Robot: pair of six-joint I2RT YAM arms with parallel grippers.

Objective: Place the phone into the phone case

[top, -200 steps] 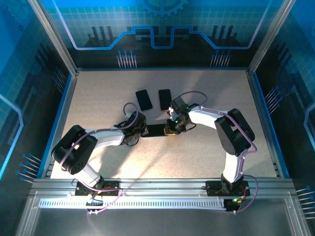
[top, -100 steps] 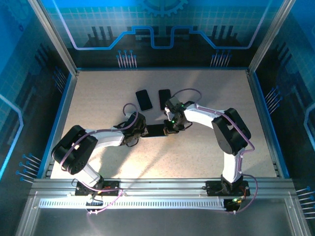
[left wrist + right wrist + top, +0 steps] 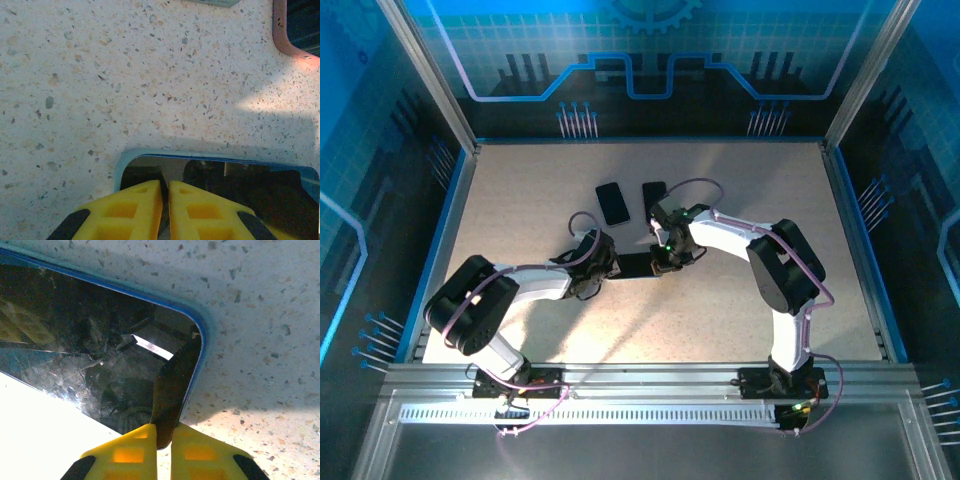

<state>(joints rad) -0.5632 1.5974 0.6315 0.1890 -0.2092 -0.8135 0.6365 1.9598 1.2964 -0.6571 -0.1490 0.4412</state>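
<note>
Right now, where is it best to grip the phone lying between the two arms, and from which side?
Probably the two long edges, near the middle of the phone, from straight above. It lies flat on the table, glass up and thin, so only its rim offers a hold. Seen from above, its length runs left to right, so the pinch should run far to near.

We are looking down from high above and behind the arm bases (image 3: 520, 378), sitting at 6 o'clock, taking in the whole table (image 3: 520, 190). On each wrist we are hovering very close to the tabletop, looking past the left gripper (image 3: 165, 187) and right gripper (image 3: 164, 429) at 6 o'clock. All three views are sharing the phone (image 3: 634, 265).
</note>
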